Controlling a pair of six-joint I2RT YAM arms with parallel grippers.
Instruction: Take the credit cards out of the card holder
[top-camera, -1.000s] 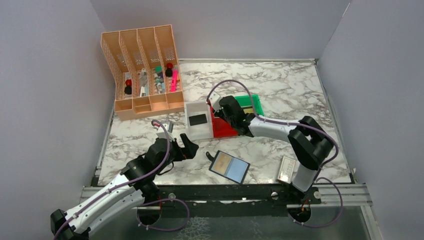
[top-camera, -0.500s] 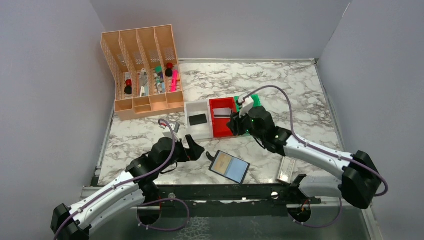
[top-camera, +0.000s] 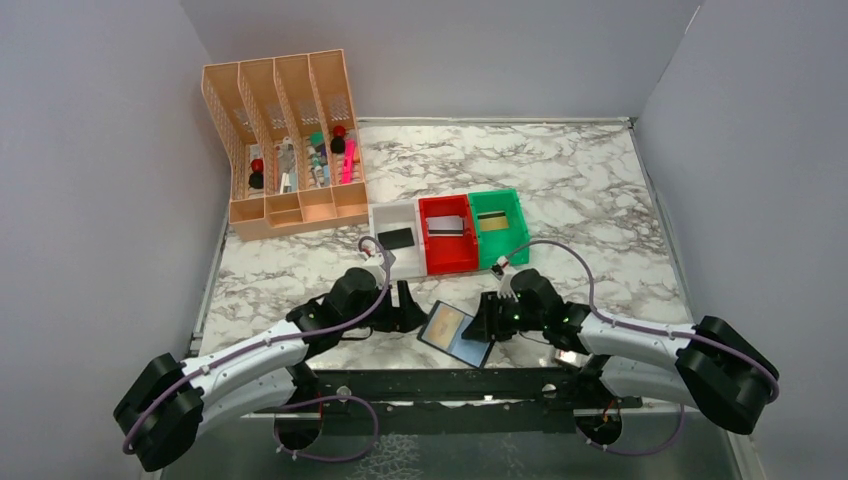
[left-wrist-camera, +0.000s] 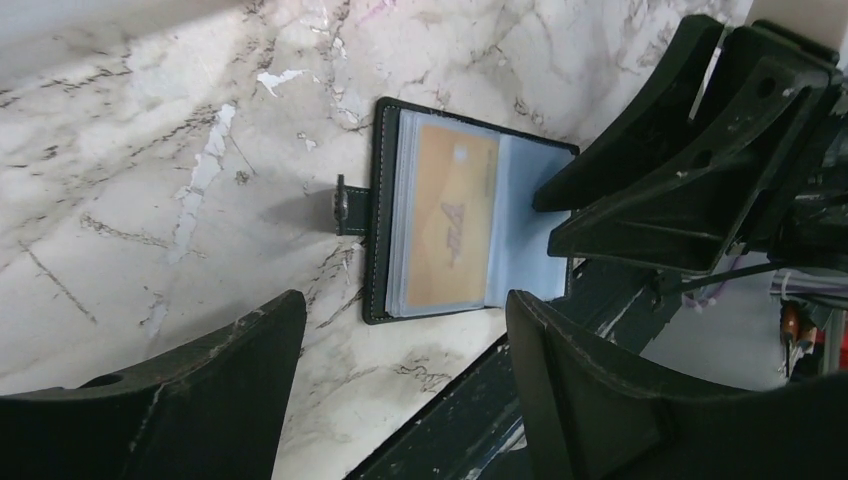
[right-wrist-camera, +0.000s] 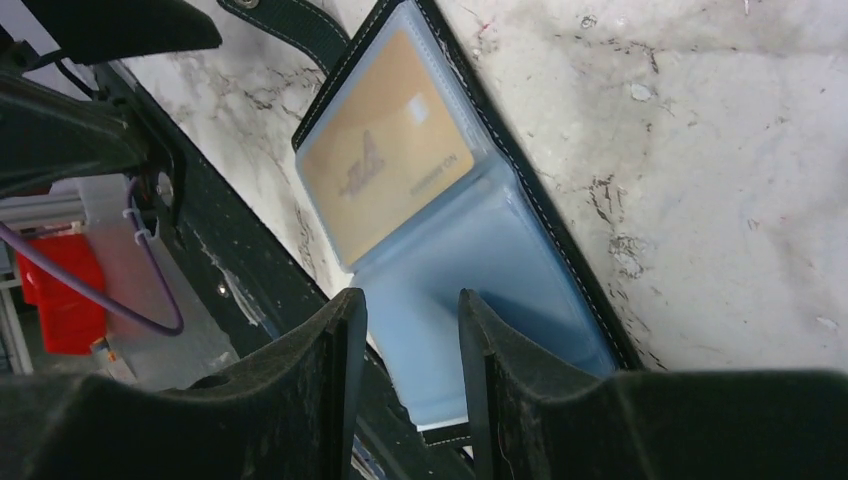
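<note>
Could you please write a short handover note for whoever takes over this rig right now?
Left hand: open, empty, low beside the tab side of the open black folding card holder with blue-grey pockets.
Right hand: part open, empty, over its blue pocket.
Done: black card in white tray, grey card in red tray, gold card in green tray.
To do: one yellowish-gold card sits in the holder; pull it out.
</note>
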